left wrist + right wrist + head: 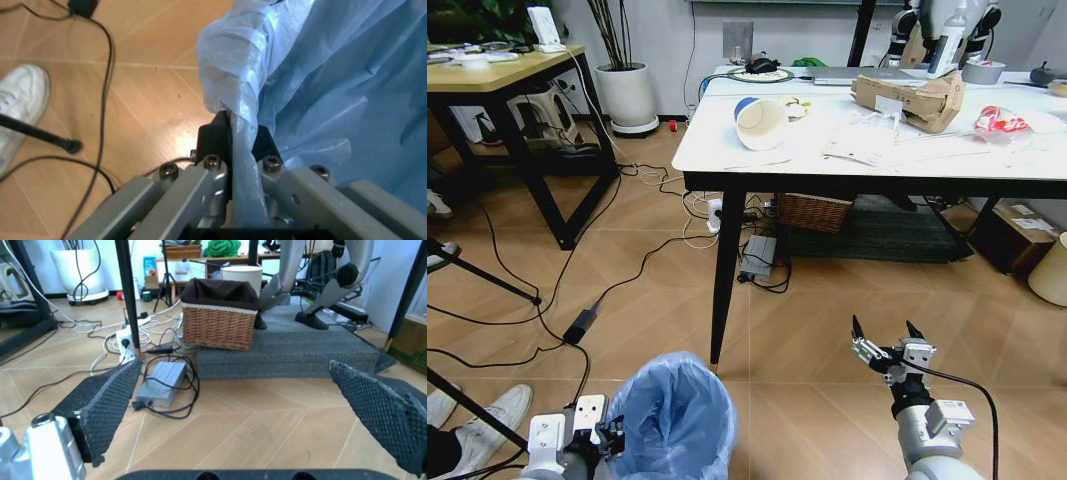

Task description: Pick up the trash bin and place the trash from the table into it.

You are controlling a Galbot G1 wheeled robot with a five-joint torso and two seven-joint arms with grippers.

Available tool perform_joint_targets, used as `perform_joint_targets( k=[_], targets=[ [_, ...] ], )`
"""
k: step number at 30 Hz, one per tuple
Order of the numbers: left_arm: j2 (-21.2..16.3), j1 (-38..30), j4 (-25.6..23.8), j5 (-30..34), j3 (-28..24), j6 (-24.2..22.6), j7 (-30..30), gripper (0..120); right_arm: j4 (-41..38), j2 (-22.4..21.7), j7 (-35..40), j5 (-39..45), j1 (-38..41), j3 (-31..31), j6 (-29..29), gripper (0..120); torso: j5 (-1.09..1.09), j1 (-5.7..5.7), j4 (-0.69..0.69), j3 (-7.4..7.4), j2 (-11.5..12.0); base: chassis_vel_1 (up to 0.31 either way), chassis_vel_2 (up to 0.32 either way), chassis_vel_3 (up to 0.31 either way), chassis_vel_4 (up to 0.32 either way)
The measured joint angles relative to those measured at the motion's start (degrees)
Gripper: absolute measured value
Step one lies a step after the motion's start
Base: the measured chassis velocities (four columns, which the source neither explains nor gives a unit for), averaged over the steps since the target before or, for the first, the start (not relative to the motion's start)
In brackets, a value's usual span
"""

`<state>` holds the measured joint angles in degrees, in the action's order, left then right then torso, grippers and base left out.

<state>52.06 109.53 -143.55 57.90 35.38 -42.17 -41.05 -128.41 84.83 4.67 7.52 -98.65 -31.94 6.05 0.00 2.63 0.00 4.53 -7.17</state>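
Gripping the bag-lined rim of the trash bin [674,415] at the frame's bottom centre, the left gripper [233,137] is clamped shut. At lower right, the right gripper [885,335] is held wide open, empty. Farther up, the trash [905,98] is spread on the table [727,150].

This looks like an office or robotics lab. A white marble-look table [867,150] on black legs spans twelve to two o'clock, carrying a laptop [842,75] and scattered litter, with a wooden-topped desk [497,75] at ten o'clock and a potted plant [625,90] against the wall at eleven. Cables [557,290] and a power strip [714,215] trail over the wood-pattern floor, and a wicker basket [219,320] sits under the table.
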Motion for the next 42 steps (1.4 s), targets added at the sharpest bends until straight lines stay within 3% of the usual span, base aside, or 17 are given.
perform_joint_targets(
  k=[7, 16, 24, 42],
  targets=[
    [-0.66, -3.55, 0.15, 1.54, -0.32, 0.02, 1.61, 0, -0.11, -0.01, -0.03, -0.1, -0.22, -0.19, -0.1, 100, 0.0, 0.0, 0.0, 0.0, 0.0, 0.0, 0.0, 0.0, 0.0],
    [-2.59, -14.82, 0.2, 8.34, -2.57, 0.09, 3.48, 0, 1.21, 0.48, -0.13, -0.93, 0.2, 0.62, -0.37, 100, 0.0, 0.0, -0.04, 0.0, 0.0, 0.0, 0.0, 0.0, 0.0],
    [-4.05, -15.12, 0.27, 14.09, -5.7, 0.08, 0.65, 0, 1.87, -0.19, -0.22, -0.93, 0.41, 0.89, -0.41, 100, 0.0, 0.0, 0.0, 0.0, 0.0, 0.0, 0.0, 0.0, 0.0],
    [-5.47, -14.32, 0.3, 12.74, -7.49, 0.04, 0.85, 0, 1.59, 0.27, -0.26, -0.92, 0.66, 0.93, -0.25, 100, 0.0, 0.26, 0.0, 0.47, -0.73, 0.0, 0.0, 0.0, 0.0]
  ],
)
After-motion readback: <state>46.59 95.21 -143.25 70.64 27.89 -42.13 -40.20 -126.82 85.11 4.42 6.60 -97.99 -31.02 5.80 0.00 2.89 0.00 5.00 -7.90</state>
